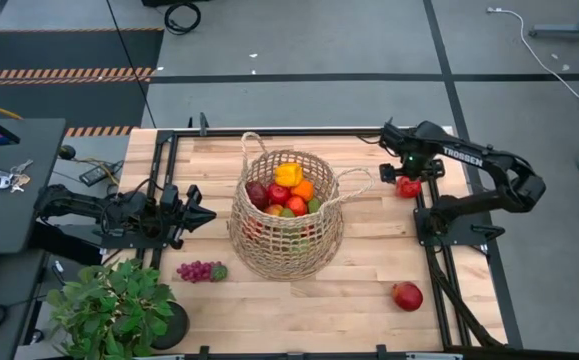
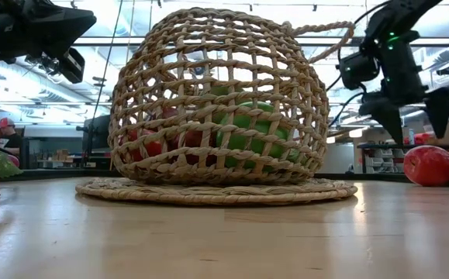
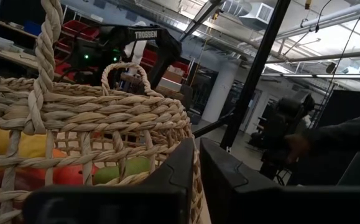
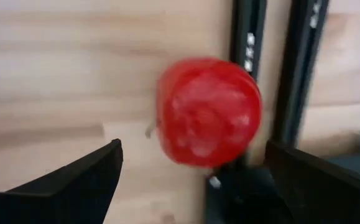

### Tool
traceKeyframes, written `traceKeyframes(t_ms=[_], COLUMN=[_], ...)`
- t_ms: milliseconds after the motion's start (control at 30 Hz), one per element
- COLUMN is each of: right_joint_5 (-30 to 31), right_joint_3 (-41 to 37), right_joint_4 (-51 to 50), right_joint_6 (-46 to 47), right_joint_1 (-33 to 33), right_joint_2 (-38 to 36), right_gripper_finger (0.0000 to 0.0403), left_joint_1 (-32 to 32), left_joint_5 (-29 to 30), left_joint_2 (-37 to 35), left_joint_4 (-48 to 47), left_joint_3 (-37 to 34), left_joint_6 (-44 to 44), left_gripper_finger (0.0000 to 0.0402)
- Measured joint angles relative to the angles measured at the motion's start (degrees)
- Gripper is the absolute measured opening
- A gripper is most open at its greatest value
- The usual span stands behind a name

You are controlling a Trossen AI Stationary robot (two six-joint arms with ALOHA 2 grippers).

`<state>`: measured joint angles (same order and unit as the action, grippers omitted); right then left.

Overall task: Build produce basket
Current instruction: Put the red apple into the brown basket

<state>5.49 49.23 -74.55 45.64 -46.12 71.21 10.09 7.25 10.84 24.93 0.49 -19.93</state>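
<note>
High view first, working from the left: the left end effector (image 1: pixel 201 214) waits with its fingers pressed together, empty, at the left side of the counter (image 1: pixel 299 305), pointing at the basket (image 1: pixel 287 215) from just beside it. Grapes (image 1: pixel 200 271) lie near the front edge, by the potted plant (image 1: pixel 109 305). The basket stands mid-counter, already holding much of the produce. A red apple (image 1: pixel 406 295) lies toward the front right corner, well apart from either arm. Near the far right corner the right end effector (image 1: pixel 405 172) hovers with fingers spread wide and holding nothing, right over a red pepper (image 1: pixel 408 186). In the right wrist view that pepper (image 4: pixel 208 112) lies straight ahead between the two fingers, against the dark rail (image 4: pixel 295 74). Judging by this, the right arm is far the nearer and need only descend; the roundish pepper has no clear long axis to align with.
</note>
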Motion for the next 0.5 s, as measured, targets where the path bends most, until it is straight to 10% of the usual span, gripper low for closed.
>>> traceKeyframes(t_ms=[500], right_joint_5=[3.75], right_joint_3=[-11.36], right_joint_4=[12.42], right_joint_6=[13.85], right_joint_1=[-0.21], right_joint_2=[-8.22], right_gripper_finger=[0.0394], left_joint_1=[0.0], left_joint_5=[0.01], left_joint_2=[0.0], left_joint_4=[0.0], left_joint_3=[0.01], left_joint_6=[-0.01], left_gripper_finger=[0.0034])
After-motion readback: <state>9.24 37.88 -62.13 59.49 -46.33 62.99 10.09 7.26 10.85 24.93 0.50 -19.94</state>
